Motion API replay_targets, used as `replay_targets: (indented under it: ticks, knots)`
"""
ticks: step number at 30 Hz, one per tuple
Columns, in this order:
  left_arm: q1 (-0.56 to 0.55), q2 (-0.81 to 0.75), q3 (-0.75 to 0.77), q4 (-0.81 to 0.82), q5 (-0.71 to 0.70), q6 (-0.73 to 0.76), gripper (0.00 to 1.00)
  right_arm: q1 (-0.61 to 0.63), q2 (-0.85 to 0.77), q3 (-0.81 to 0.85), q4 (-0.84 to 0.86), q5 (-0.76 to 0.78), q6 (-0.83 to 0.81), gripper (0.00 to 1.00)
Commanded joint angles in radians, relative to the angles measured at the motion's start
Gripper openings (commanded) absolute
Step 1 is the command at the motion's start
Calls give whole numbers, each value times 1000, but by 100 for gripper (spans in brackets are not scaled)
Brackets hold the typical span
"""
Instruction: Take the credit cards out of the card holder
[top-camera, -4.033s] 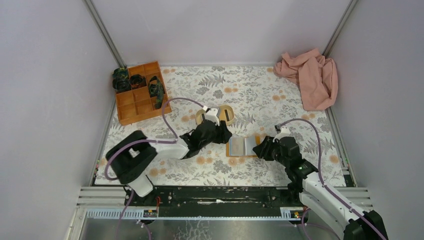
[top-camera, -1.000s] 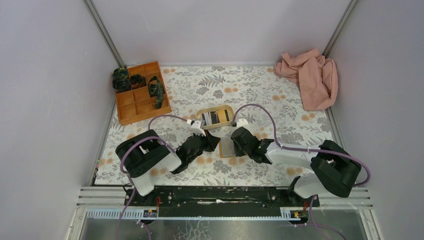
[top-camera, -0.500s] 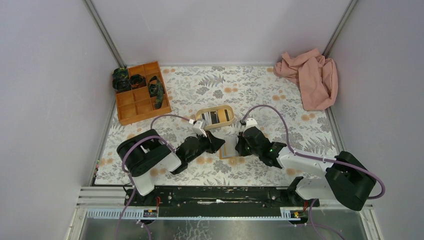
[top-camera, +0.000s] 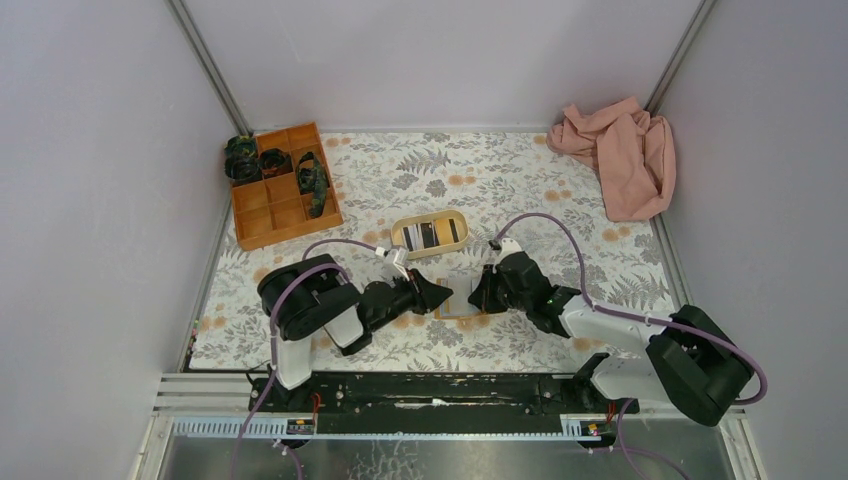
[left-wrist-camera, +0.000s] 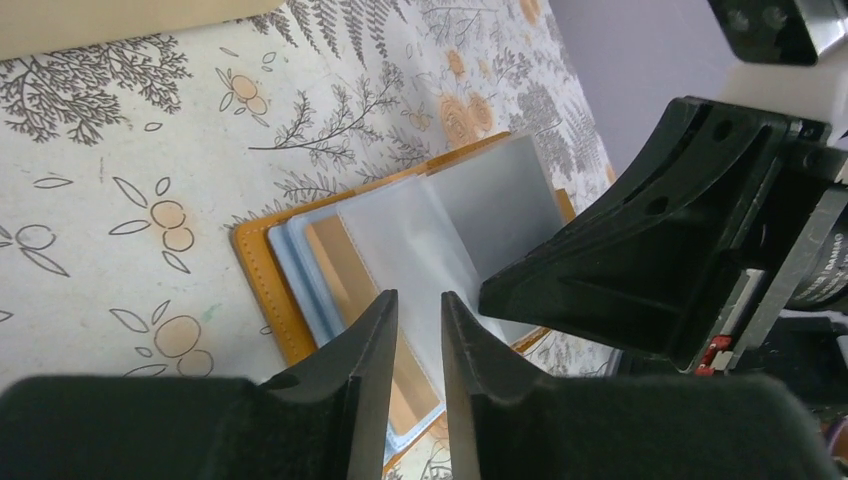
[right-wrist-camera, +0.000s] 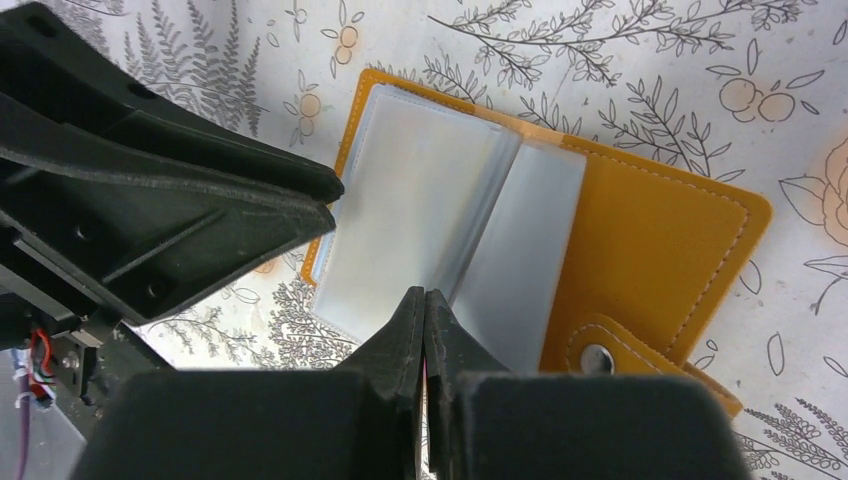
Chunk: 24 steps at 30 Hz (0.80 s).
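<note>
The card holder (top-camera: 458, 302) lies open on the flowered cloth, orange-tan with clear sleeves (right-wrist-camera: 430, 210) fanned up and its snap tab (right-wrist-camera: 600, 355) at the right. My left gripper (left-wrist-camera: 420, 297) hovers low over the holder's left page, its jaws a narrow gap apart with nothing between them. My right gripper (right-wrist-camera: 425, 293) is shut, its tips pressing at the fold between two sleeves. A tan rectangle (left-wrist-camera: 350, 270) shows through one sleeve; whether it is a card I cannot tell. Several cards (top-camera: 428, 234) lie in a beige oval tray.
The beige oval tray (top-camera: 403, 236) sits just behind the holder. An orange compartment box (top-camera: 262, 225) with dark items stands at the back left. A pink cloth (top-camera: 620, 155) is bunched in the back right corner. Walls close in on both sides.
My left gripper has edged right toward the holder and its jaws have parted slightly. My right gripper has shifted a little right and stayed shut on the sleeves' fold.
</note>
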Motion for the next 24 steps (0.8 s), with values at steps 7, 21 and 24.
replay_targets:
  ticks: [7, 21, 24]
  knots:
    - [7, 19, 2, 101, 1, -29, 38, -28, -63, -16, 69, -57, 13, 0]
    - [13, 40, -30, 131, -18, -50, 36, -41, -72, 6, 0, -22, -51, 33]
    - [13, 10, -71, 145, -84, -37, 30, -19, -56, 53, -76, 53, -101, 50]
